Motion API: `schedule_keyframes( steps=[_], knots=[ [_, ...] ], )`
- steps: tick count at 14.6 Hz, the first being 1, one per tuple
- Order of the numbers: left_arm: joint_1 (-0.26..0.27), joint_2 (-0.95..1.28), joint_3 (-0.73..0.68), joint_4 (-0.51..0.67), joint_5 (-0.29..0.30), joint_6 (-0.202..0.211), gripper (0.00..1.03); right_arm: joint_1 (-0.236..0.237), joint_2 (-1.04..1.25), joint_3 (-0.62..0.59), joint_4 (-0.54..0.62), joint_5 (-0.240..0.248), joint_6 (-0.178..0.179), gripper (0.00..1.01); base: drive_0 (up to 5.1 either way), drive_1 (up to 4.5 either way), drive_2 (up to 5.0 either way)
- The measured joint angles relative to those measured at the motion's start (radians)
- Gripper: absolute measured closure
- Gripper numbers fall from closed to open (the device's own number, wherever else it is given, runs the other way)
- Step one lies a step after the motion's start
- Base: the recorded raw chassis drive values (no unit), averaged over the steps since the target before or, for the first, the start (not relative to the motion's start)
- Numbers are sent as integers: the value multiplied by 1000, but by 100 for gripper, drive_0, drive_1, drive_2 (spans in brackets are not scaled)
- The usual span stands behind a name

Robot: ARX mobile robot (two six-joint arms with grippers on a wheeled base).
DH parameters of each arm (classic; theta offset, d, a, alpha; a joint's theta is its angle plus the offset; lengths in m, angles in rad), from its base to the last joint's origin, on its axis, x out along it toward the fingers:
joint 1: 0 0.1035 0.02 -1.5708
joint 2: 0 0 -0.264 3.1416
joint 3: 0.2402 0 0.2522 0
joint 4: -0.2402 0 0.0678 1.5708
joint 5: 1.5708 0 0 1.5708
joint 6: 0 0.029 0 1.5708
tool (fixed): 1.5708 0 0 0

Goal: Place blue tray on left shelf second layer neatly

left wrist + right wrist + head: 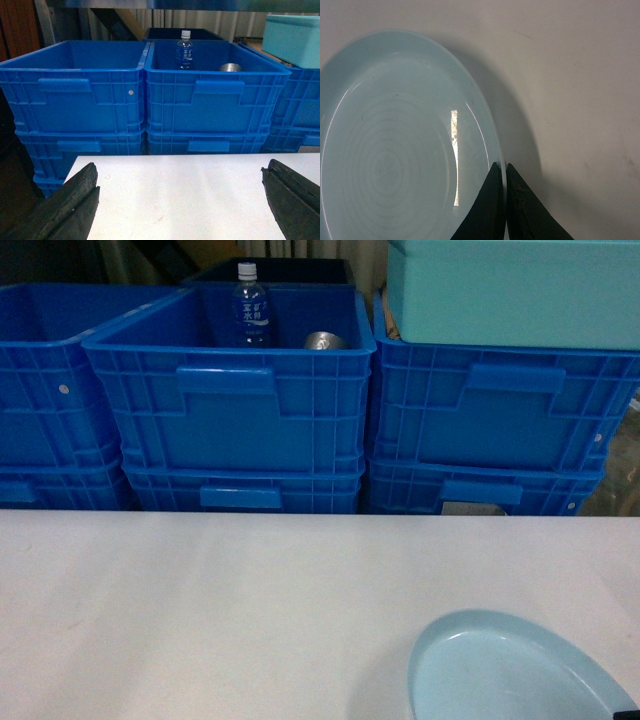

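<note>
The blue tray [510,672] is a pale, round plate with faint rings, at the bottom right of the head view over the white table [200,610]. In the right wrist view the blue tray [390,145] fills the left side, and my right gripper [504,167] is shut on its right rim, one finger inside and one outside. It casts a wide shadow on the table. In the head view only a dark tip of that gripper shows at the bottom right corner. My left gripper [180,180] stands open over the table's left part, holding nothing. The left shelf second layer is out of view.
Stacked royal-blue crates [235,400] line the far edge of the table. One holds a water bottle [251,306] and a metal can [324,340]. A turquoise box [510,290] sits on the right crates [490,420]. The table's left corner [80,162] drops off beside more crates.
</note>
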Motion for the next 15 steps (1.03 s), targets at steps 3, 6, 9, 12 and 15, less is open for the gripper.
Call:
schedule_keyframes(
  steps=[3, 6, 9, 12, 15],
  knots=[
    [0, 0, 0, 0, 0, 0, 5, 18, -221, 0, -111, 31, 18, 99, 0, 0, 0],
    [0, 0, 0, 0, 0, 0, 5, 38, -503, 90, -258, 64, -19, 99, 0, 0, 0],
    [0, 0, 0, 0, 0, 0, 5, 66, -735, 112, -295, 151, -31, 99, 0, 0, 0],
    [0, 0, 0, 0, 0, 0, 5, 75, -935, 55, -321, 239, -85, 99, 0, 0, 0],
    [0, 0, 0, 0, 0, 0, 5, 90, -963, 54, -316, 265, -109, 99, 0, 0, 0]
  ],
)
